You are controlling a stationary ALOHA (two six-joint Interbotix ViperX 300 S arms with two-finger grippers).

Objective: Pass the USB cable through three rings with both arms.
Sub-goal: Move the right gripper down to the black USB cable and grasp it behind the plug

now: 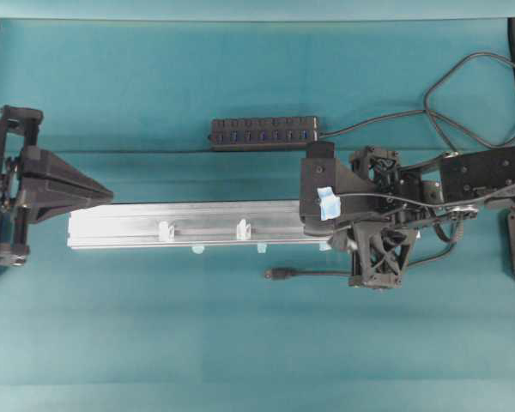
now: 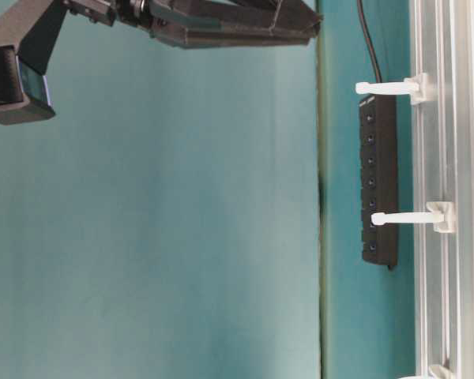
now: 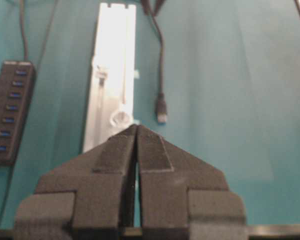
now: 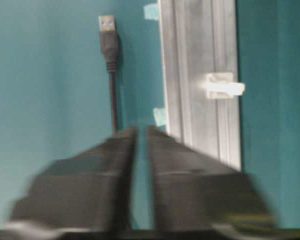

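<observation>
**Rail mid-bench, hub behind, plug in front**

In your overhead view the rail [image 1: 189, 225] lies across the middle of the bench [image 1: 154, 343]. Two rings [image 1: 166, 230] stand on it, apart from each other. The hub [image 1: 264, 132] lies behind the rail. The USB cable [image 1: 279, 274] lies in front of it. Your left hand [image 1: 103, 194] sits off the rail's left end; your right hand [image 1: 313, 210] covers its right end.

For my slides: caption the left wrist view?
Shut left gripper faces the aluminium rail, USB cable plug lying beside it.
</observation>
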